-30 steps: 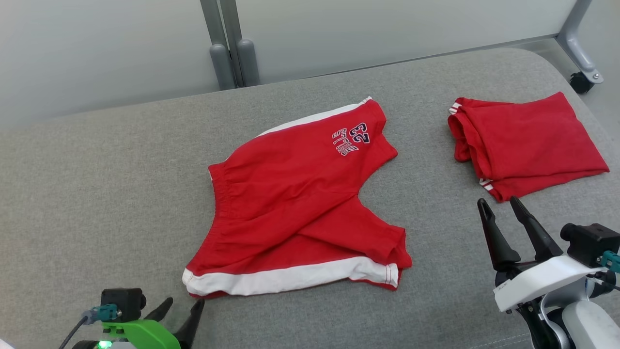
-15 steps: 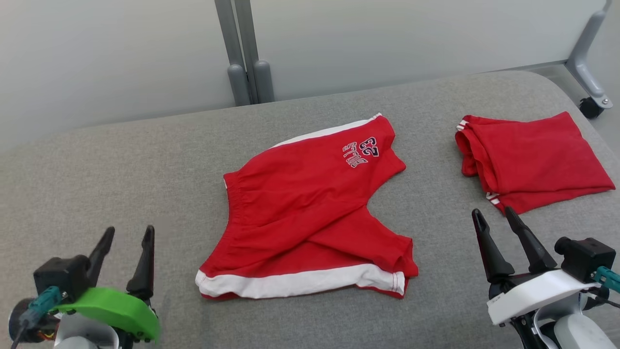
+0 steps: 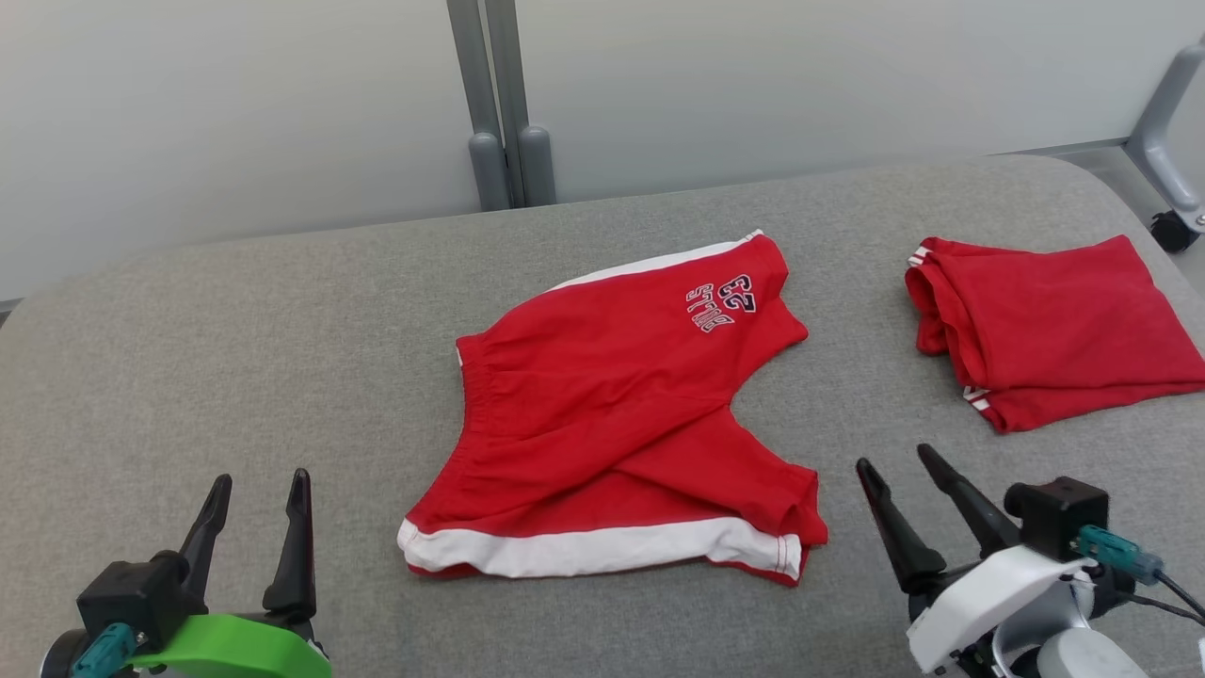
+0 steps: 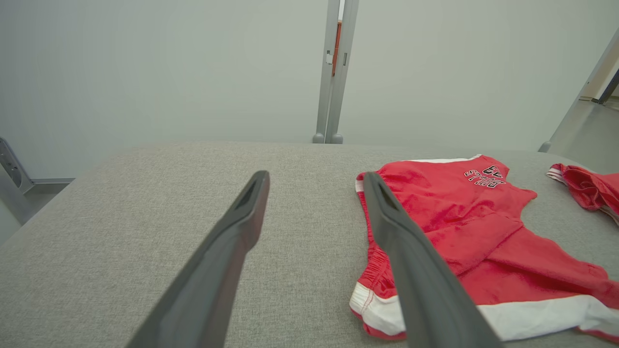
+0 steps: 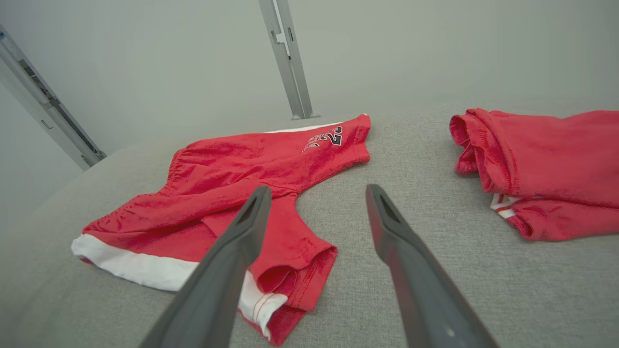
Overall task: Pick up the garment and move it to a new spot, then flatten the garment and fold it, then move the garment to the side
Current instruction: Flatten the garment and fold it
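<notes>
This looks like a robotics lab or test bay, not a home. The table (image 3: pixel 188 358) is a wide slab wrapped in plain grey fabric, with rounded corners. Behind it, across the top of the frame, stand blank pale partition panels (image 3: pixel 235 113) on grey metal posts (image 3: pixel 504 141). A frame leg (image 3: pixel 1147 141) at the upper right ends in a black caster (image 3: pixel 1172 231). Exposed plugs and cables show on the left gripper (image 3: pixel 262 476) and right gripper (image 3: pixel 892 457) in the lower corners.
</notes>
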{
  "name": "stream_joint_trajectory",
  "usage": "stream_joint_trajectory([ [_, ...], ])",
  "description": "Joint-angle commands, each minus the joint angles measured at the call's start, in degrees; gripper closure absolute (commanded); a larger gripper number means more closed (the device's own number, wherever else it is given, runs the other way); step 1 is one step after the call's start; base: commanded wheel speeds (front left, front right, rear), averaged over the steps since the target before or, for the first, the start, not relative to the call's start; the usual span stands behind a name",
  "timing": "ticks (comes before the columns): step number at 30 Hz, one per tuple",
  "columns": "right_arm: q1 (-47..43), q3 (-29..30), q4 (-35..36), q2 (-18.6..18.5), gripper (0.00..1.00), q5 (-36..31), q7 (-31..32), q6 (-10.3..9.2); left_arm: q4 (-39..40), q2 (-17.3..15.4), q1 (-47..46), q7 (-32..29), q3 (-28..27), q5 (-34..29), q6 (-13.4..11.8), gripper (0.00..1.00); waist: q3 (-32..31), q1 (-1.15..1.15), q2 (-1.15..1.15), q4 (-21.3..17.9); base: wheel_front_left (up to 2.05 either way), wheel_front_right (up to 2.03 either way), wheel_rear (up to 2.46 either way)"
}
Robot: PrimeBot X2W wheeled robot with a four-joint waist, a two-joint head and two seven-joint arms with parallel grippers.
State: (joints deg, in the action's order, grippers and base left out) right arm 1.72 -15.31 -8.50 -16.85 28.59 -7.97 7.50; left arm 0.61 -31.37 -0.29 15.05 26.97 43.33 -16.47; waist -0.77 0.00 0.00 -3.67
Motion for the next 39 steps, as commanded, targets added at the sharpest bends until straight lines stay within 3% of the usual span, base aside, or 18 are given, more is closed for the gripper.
stream_joint_trajectory([
  [1, 1.58, -1.23, -0.62, -0.25, 0.00, -0.69, 1.07, -0.03, -0.47, 0.28, 0.77, 0.13, -0.34, -0.42, 0.57, 0.00, 0.25, 0.00, 0.00, 0.42, 0.00, 0.00, 0.00],
  [12, 11.10, -12.30, -13.18, 1.13, 0.00, -3.58, 13.48, -0.04, -3.64, 2.75, -2.05, 0.14, 0.78, -1.91, 3.48, 0.00, 1.28, 0.00, 0.00, 5.27, 0.00, 0.00, 0.00],
  [19, 13.09, -11.22, -18.03, 1.56, 0.00, -4.88, 16.68, -0.05, -5.24, 3.56, -2.95, 0.14, 0.78, -2.19, 4.28, 0.00, 1.89, 0.00, 0.00, 7.20, 0.00, 0.00, 0.00],
  [20, 13.22, -10.94, -18.25, 1.63, 0.18, -5.00, 16.45, -0.05, -5.34, 3.60, -2.99, 0.14, 0.73, -2.22, 4.27, 0.00, 1.97, 0.00, 0.00, 7.30, 0.00, 0.00, 0.00],
  [21, 13.37, -10.72, -18.42, 1.72, 0.49, -5.05, 16.24, -0.05, -5.42, 3.66, -3.04, 0.14, 0.70, -2.28, 4.34, 0.00, 2.07, 0.00, 0.00, 7.38, 0.00, 0.00, 0.00],
  [23, 13.60, -10.30, -18.79, 2.00, 0.70, -5.24, 15.86, -0.05, -5.66, 3.80, -3.09, 0.14, 0.82, -2.32, 4.45, 0.00, 2.34, 0.00, 0.00, 7.43, 0.00, 0.00, 0.00],
  [24, 13.68, -9.98, -19.01, 2.04, 1.00, -5.32, 15.75, -0.05, -5.74, 3.83, -3.14, 0.14, 0.86, -2.34, 4.56, 0.00, 2.49, 0.00, 0.00, 7.40, 0.00, 0.00, 0.00],
  [39, 22.70, -5.19, -20.69, 1.18, 1.00, -4.47, 14.76, -0.05, -6.20, 4.29, -6.41, -0.10, 1.45, -3.10, 5.62, 0.00, 8.32, 0.00, 0.00, 8.40, 0.00, 0.00, 0.00],
])
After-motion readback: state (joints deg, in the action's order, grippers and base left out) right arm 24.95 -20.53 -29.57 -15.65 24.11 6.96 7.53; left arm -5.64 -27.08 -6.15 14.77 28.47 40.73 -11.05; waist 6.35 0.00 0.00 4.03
